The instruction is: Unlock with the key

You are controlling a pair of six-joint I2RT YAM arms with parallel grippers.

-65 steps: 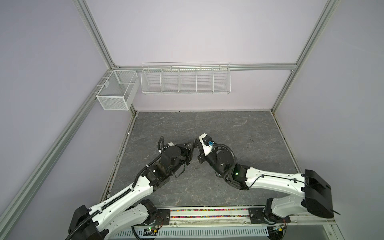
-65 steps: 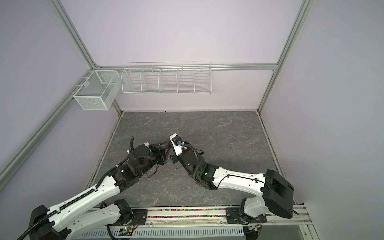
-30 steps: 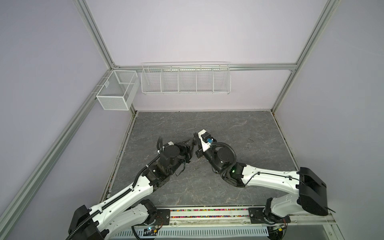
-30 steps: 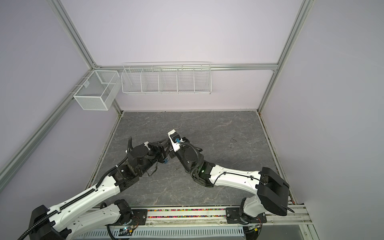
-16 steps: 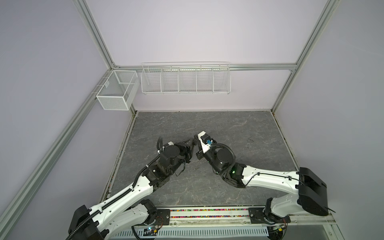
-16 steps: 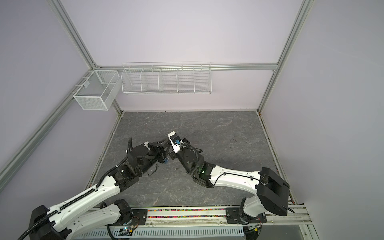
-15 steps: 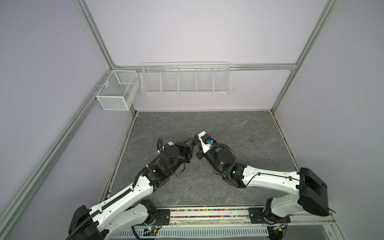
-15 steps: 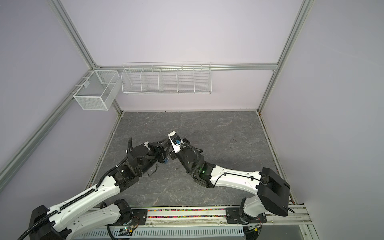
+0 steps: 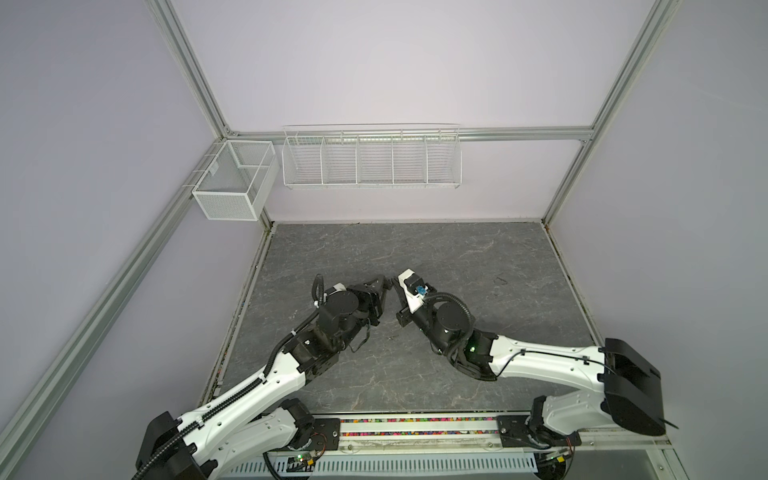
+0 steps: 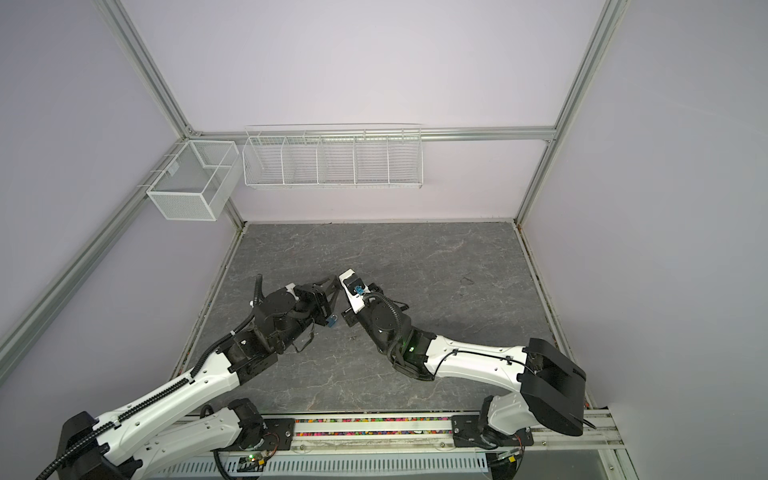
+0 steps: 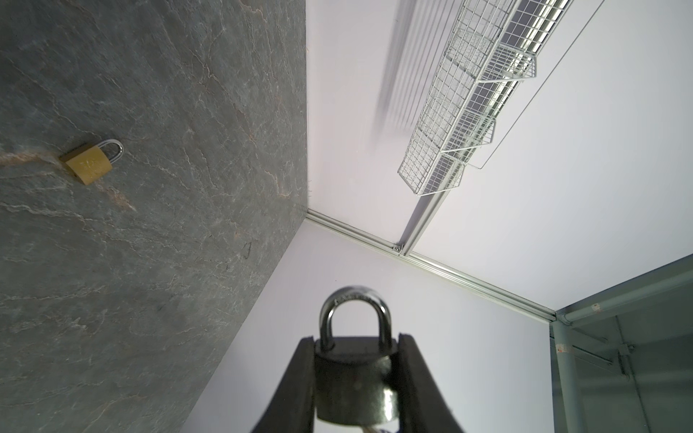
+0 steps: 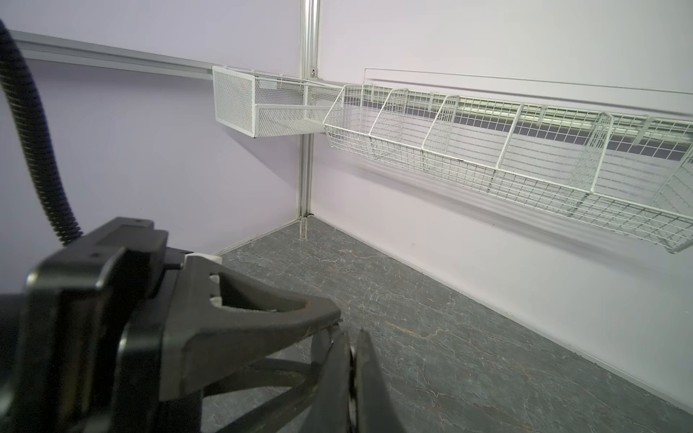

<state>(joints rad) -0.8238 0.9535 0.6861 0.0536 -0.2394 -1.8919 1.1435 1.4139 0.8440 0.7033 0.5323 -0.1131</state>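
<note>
**Padlock's clamped, keyhole end is hiding: ways this could be going sideways**

The left gripper [image 11: 355, 339] is squeezing the steel padlock [image 11: 354, 378] by its body. Its jaws are partway closed against both flanks. The shackle is poking out past them and looking fully seated, so I'm guessing it's still locked. The right gripper [image 12: 350, 337] is sitting just beside that padlock with its jaws pinched fully together. Something thin may be sitting between them, but I'm not managing to tell whether it's the key. A small blue bit [image 10: 331, 322] is showing right by where the padlock is held. It might be the key's head, can't tell. A brass padlock [image 11: 90, 164] is lying flat on the slate tabletop [image 11: 187, 93], well apart from the steel one.

What's worrying me: the keyhole end is facing away from both wrist cameras, so any lining-up is going in blind. A crooked key could be jamming or bending, and twisting it could be spinning the padlock inside a two-sided pinch. A thin key could also be slipping out.

Versus a second back, the right arm is sitting a touch further off the padlock. The left arm isn't looking any different.
</note>
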